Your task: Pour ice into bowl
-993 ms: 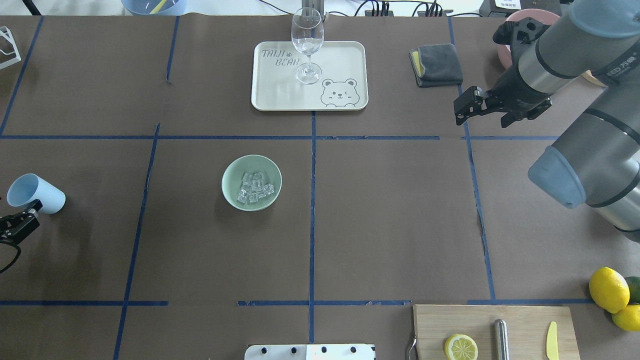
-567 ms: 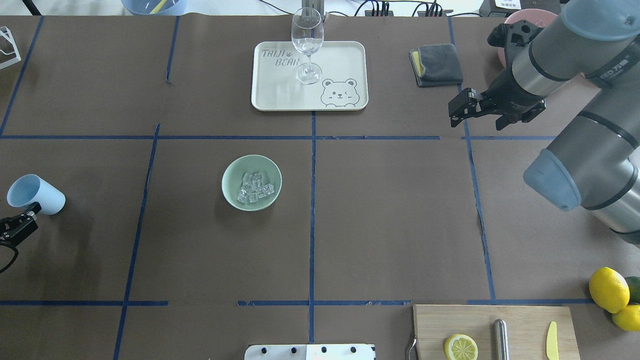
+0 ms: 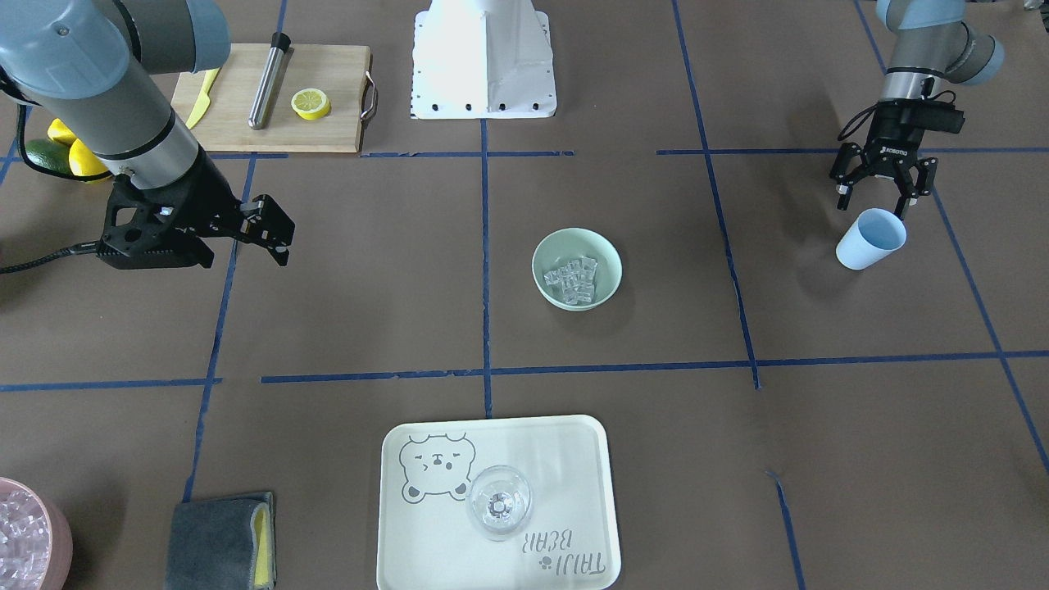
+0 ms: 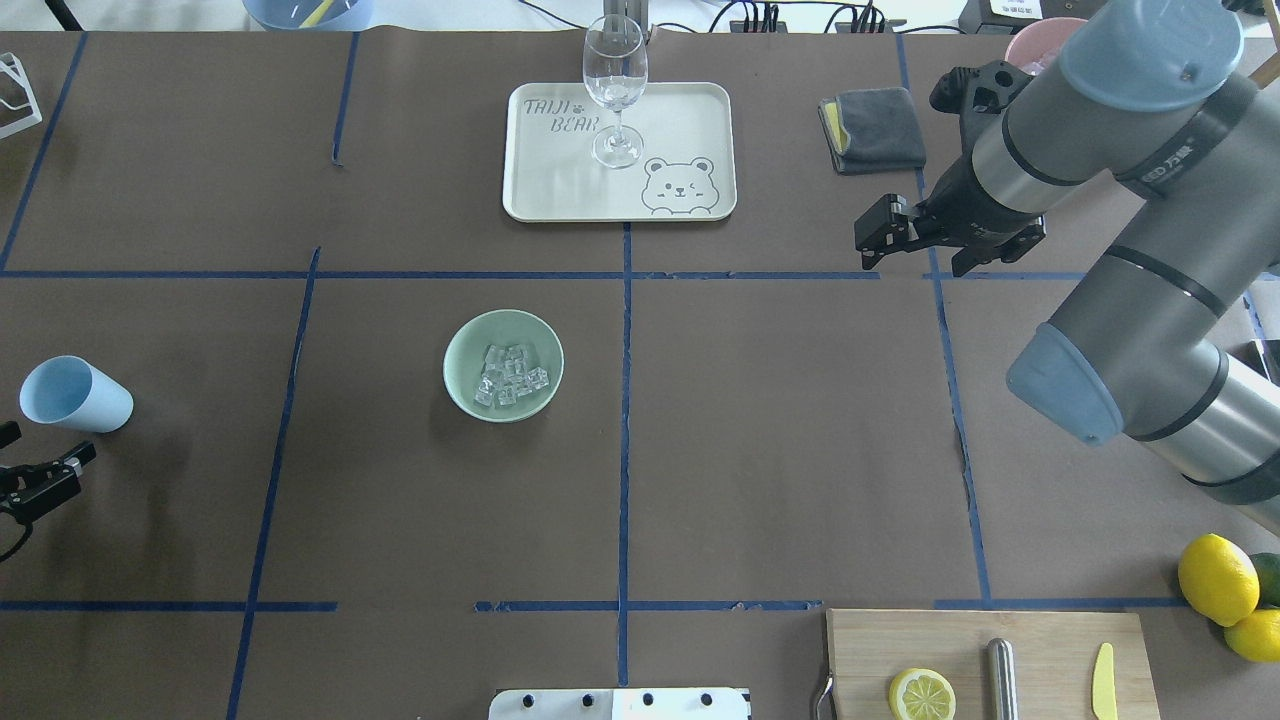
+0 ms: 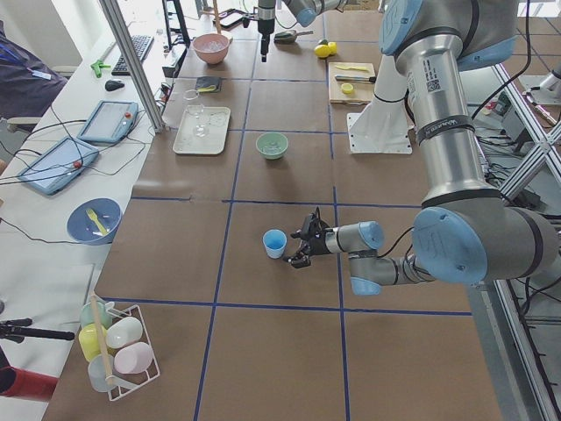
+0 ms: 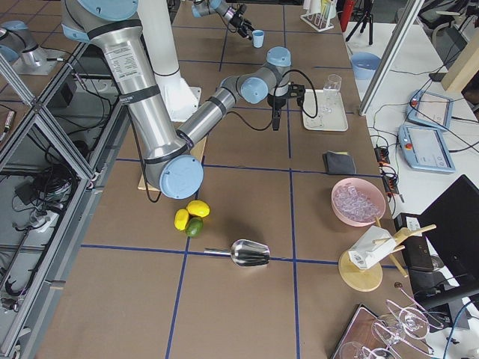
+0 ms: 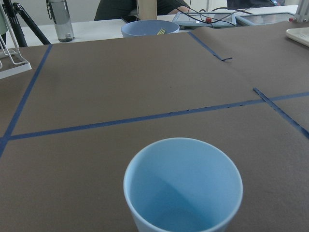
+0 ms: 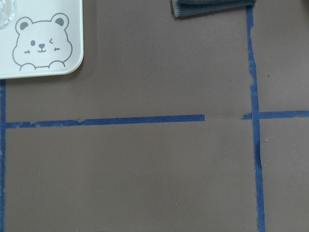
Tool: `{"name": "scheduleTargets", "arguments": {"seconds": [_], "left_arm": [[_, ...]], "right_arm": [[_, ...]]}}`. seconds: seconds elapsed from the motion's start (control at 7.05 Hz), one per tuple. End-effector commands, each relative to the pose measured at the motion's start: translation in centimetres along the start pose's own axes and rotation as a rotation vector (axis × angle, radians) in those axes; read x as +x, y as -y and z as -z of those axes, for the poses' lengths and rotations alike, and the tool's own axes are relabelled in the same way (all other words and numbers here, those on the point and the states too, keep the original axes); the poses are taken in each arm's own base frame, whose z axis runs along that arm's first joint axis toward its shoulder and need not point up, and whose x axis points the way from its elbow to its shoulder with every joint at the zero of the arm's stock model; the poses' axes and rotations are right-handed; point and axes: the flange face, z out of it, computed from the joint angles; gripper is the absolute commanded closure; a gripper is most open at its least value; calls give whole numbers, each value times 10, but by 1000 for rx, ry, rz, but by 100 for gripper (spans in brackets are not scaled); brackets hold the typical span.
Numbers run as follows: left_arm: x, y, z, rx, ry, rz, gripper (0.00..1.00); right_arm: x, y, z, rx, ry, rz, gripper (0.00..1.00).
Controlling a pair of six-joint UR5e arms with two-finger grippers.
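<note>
The pale mint-green bowl (image 4: 455, 360) stands left of the table's middle and holds several clear ice cubes (image 4: 508, 375); it also shows in the front view (image 3: 606, 260) with the ice (image 3: 574, 279). The light blue cup (image 4: 75, 393) stands empty at the far left, as the left wrist view (image 7: 183, 186) shows. My left gripper (image 4: 42, 447) is open and empty just on the near side of the cup (image 3: 870, 238), apart from it. My right gripper (image 4: 880, 235) is open and empty above the table at the right, far from the bowl.
A cream tray (image 4: 680, 120) with a wine glass (image 4: 614, 80) stands at the far middle. A grey cloth (image 4: 873, 128) lies right of it. A cutting board (image 4: 1050, 650) with a lemon half is near right; lemons (image 4: 1215, 578) beside it. A pink tub (image 3: 24, 533) holds ice.
My left gripper has drawn back from the cup toward the near edge, and the cup stays where it stood. My right gripper has moved left and slightly nearer.
</note>
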Motion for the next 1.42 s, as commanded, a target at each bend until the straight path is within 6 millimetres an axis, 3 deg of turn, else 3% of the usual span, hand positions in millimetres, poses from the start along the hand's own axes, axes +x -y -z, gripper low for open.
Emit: {"name": "scheduleTargets", "arguments": {"seconds": [0.0, 0.28, 0.85, 1.13, 1.28], "left_arm": [[2, 16, 36, -108, -73, 10, 0], [3, 10, 43, -199, -116, 8, 0], [-30, 28, 60, -483, -181, 108, 0], [-16, 41, 63, -530, -202, 115, 0], [-6, 59, 65, -553, -198, 125, 0]], "right_arm": [[-10, -5, -5, -3, 0, -2, 0], [-34, -15, -12, 7, 0, -15, 0], [-129, -67, -40, 17, 20, -60, 0], [-166, -61, -55, 2, 15, -76, 0], [-168, -64, -59, 1, 12, -73, 0]]}}
